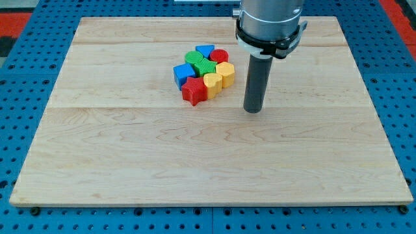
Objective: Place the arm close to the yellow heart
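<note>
1. Yellow heart sits in the block cluster on the wooden board, upper middle of the view, at the cluster's lower right edge.
2. Board: one, large, light wood, lying on a blue pegboard surface with red patches at the view's top corners.
3. Arm: one, grey housing entering from the view's top, ending in a straight dark rod; no claw on this rig, so nothing to open or clamp, and nothing is held.
4. My tip rests on the board to the view's right of the cluster, slightly lower than the yellow heart, near it but apart; touching no block.
5. Cluster: eight blocks, packed together, most touching neighbours.
6. Blue: two. Blue cube at the cluster's left; second blue block at the top, shape unclear.
7. Green: two. Green block upper left, another green block in the middle, shapes hard to tell.
8. Red: two. Red star at the bottom, just left of the yellow heart; red cylinder at upper right.
9. Yellow: two. The heart plus a second yellow block just above right of it, touching it, shape unclear.
</note>
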{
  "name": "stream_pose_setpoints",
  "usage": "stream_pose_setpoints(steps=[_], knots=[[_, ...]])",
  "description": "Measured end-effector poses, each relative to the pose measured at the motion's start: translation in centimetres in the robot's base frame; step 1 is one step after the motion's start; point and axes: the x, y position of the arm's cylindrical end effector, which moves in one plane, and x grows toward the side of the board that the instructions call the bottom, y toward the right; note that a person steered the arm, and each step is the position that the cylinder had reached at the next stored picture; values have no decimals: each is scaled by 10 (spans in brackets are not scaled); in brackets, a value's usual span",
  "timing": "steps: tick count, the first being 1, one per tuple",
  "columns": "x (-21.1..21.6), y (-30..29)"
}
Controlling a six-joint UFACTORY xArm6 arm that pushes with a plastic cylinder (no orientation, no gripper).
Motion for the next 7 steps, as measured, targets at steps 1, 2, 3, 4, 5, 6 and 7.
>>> stream_pose_setpoints(steps=[1,2,3,4,5,6,7], knots=[[0,-2],[0,-2],[0,-8],[0,-44],[0,-51],[0,-51],[0,-69]])
